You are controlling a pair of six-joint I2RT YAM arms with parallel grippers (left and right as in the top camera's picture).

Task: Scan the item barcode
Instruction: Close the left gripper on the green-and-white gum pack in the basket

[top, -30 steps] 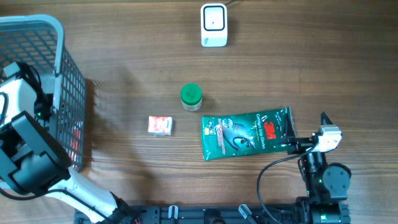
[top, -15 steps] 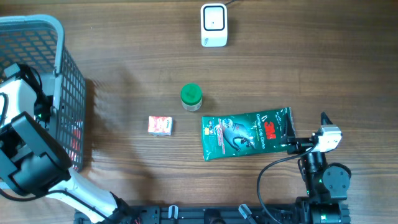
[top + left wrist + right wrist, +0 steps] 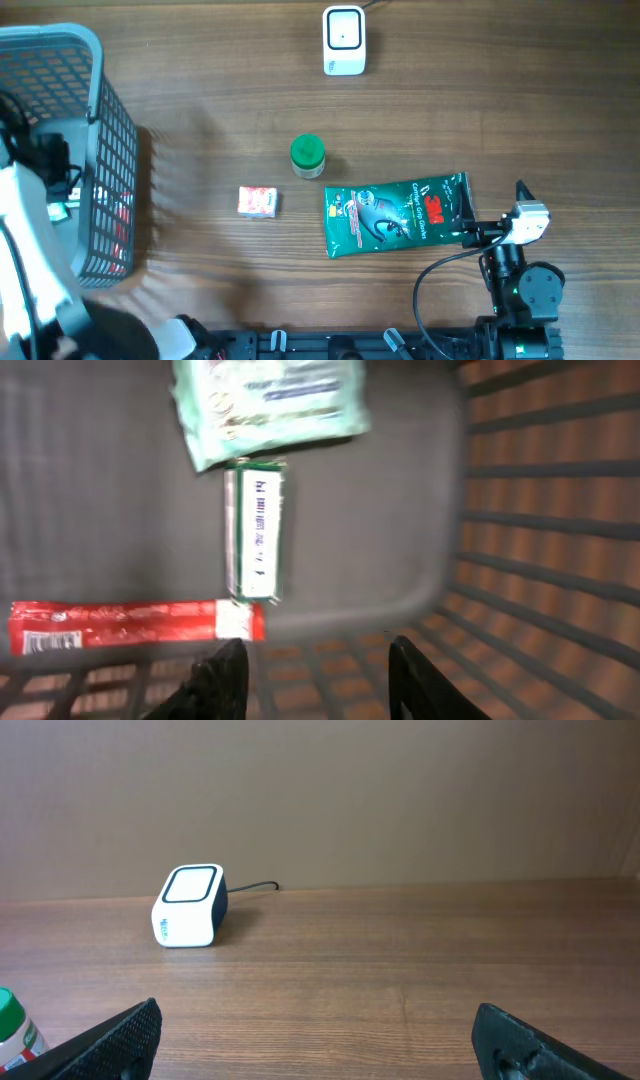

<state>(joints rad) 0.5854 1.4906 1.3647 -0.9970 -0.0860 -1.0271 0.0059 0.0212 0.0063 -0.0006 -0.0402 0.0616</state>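
Ahead of the parted, empty jaws of the left gripper point(image 3: 317, 650), nothing is yet grasped or scanned; the right gripper point(image 3: 315, 1015) is spread wide

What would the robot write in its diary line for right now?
left gripper: open, empty, above basket, near red bar | right gripper: open, empty, facing scanner | scan: no item held

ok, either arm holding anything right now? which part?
Nothing held. The left gripper is above the basket, jaws apart with nothing between them; the right gripper stands wide open and empty.
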